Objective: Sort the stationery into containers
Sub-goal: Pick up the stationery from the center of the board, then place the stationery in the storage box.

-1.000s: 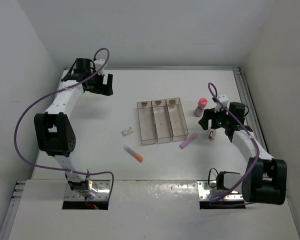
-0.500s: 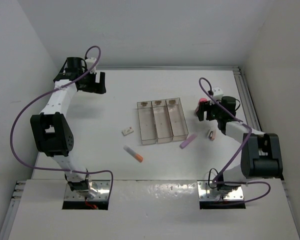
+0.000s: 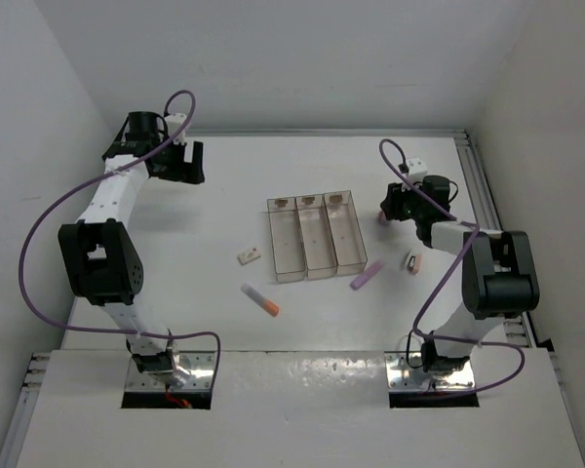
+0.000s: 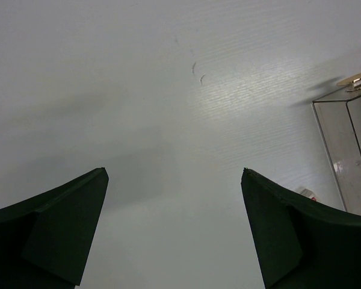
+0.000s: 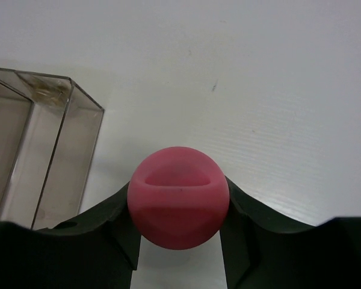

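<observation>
The pink-capped cylinder (image 5: 178,208) stands on the table right of the containers (image 3: 302,200), and only a sliver of it (image 3: 381,221) shows from above. My right gripper (image 5: 178,183) (image 3: 388,211) is shut on it, both jaws pressed against the cap. The white eraser (image 3: 250,255), the white stick with an orange end (image 3: 261,300) and the lilac stick (image 3: 368,274) lie on the table around the bins. My left gripper (image 4: 174,171) (image 3: 180,166) hangs open over bare table at the far left, holding nothing.
A small tan and pink item (image 3: 410,261) lies right of the lilac stick. White walls close in the table at the back and both sides. A bin corner (image 5: 66,84) is just left of the held cylinder. The left wrist view catches a bin end (image 4: 349,114).
My right gripper moved away from the small item toward the back, reached the pink-capped cylinder and closed on it. My left arm shifted slightly left, then stayed still.
</observation>
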